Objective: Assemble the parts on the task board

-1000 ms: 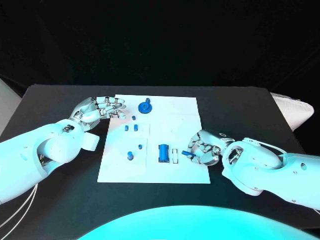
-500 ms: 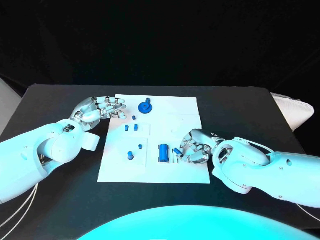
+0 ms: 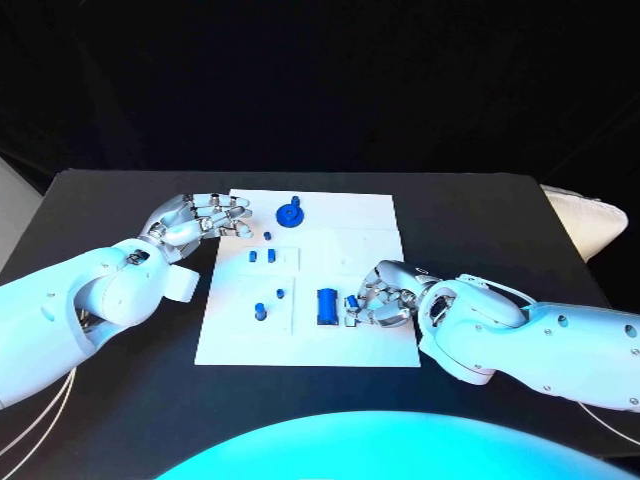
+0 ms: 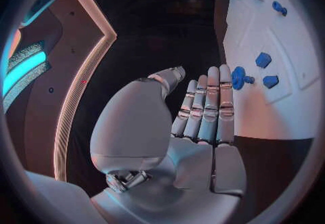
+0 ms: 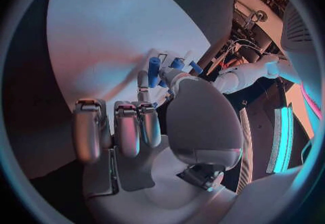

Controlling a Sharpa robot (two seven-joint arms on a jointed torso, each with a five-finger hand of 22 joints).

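Several blue parts point(image 3: 265, 256) lie loose on the white task board point(image 3: 363, 215), so assembly looks barely begun. Right hand point(image 3: 381, 296) pinches a small blue peg point(image 3: 352, 301) just right of the blue cylinder point(image 3: 326, 305). Left hand point(image 3: 198, 218), fingers together, rests empty at the board's far-left corner.

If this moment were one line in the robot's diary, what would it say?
right hand: pinches small blue part beside long blue part | left hand: holds nothing, at task board corner
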